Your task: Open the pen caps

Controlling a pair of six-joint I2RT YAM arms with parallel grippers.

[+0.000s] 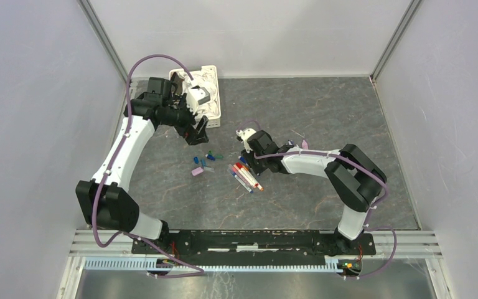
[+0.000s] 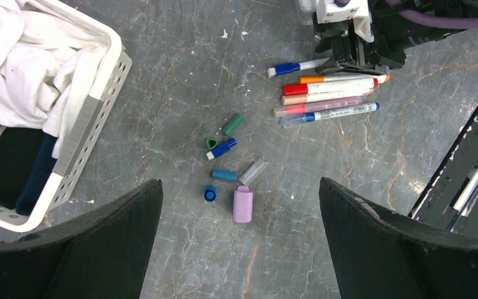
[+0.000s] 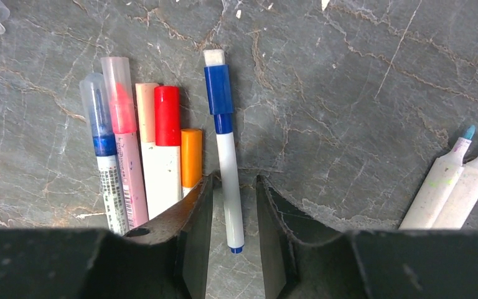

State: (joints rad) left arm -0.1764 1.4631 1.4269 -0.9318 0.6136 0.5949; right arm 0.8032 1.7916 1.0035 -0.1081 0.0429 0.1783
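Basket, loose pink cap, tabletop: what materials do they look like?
Basket: white moulded plastic, matte, going by its slotted wall. Pink cap: opaque plastic, smooth with a faint sheen. Tabletop: dark grey with pale veins; stone-look, possibly laminate or a printed mat.

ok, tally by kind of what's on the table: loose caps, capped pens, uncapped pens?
Loose caps: 7
Capped pens: 6
Uncapped pens: at least 4
Total: at least 17
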